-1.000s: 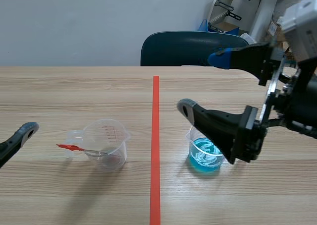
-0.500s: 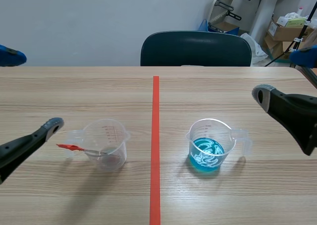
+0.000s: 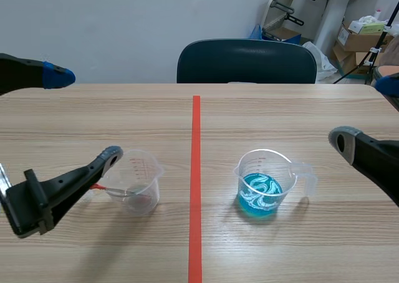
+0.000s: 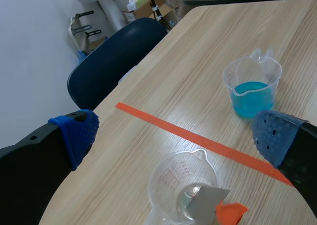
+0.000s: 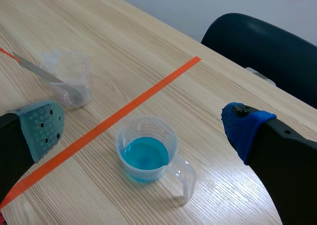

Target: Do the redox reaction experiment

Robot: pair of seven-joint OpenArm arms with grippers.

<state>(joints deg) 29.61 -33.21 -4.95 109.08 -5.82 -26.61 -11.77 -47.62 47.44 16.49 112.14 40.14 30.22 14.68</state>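
A clear measuring cup (image 3: 135,181) stands left of the orange-red tape line, with a metal spatula (image 3: 103,187) resting in it, its orange handle sticking out to the left. Right of the line, a second clear cup (image 3: 262,188) holds blue liquid. My left gripper (image 3: 86,115) hangs open just left of and above the spatula cup. In the left wrist view that cup (image 4: 181,190) and spatula (image 4: 210,201) lie under the open left gripper (image 4: 176,136). My right gripper (image 3: 368,111) is open at the right edge, clear of the blue cup (image 5: 144,153), which sits to its left.
A dark blue chair (image 3: 246,62) stands behind the table's far edge. Cardboard boxes and clutter (image 3: 365,37) sit at the back right. The tape line (image 3: 195,183) runs down the middle of the wooden table (image 3: 280,108).
The right arm has pulled back from over the blue cup to the right edge. The left arm has moved in from the left edge toward the spatula cup.
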